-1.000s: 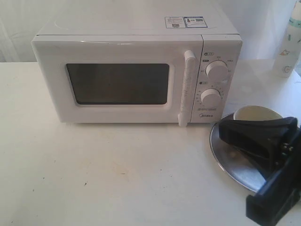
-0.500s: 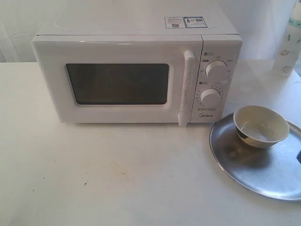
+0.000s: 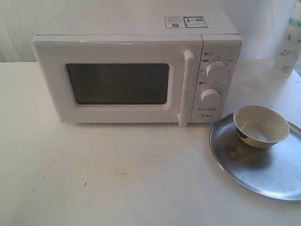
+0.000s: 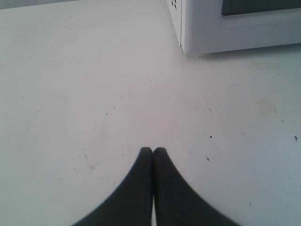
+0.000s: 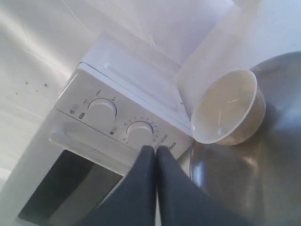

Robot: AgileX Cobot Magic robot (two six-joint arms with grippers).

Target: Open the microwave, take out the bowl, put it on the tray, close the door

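The white microwave (image 3: 136, 75) stands at the back of the table with its door (image 3: 117, 82) shut flat against the front. The cream-white bowl (image 3: 261, 125) sits upright on the silver tray (image 3: 244, 165) at the right. Neither arm shows in the exterior view. In the left wrist view my left gripper (image 4: 153, 150) is shut and empty above bare table, with the microwave's corner (image 4: 235, 28) farther off. In the right wrist view my right gripper (image 5: 155, 149) is shut and empty, with the bowl (image 5: 228, 108), the tray (image 5: 254, 183) and the microwave's dials (image 5: 102, 110) beyond its tips.
A white bottle (image 3: 290, 42) with a teal top stands at the back right beside the microwave. White table surface (image 3: 103, 169) stretches in front of the microwave. The tray runs past the right edge of the exterior view.
The right arm, which covered the tray and bowl one second ago, has pulled back out of the exterior view to the right. The bowl stays on the tray.
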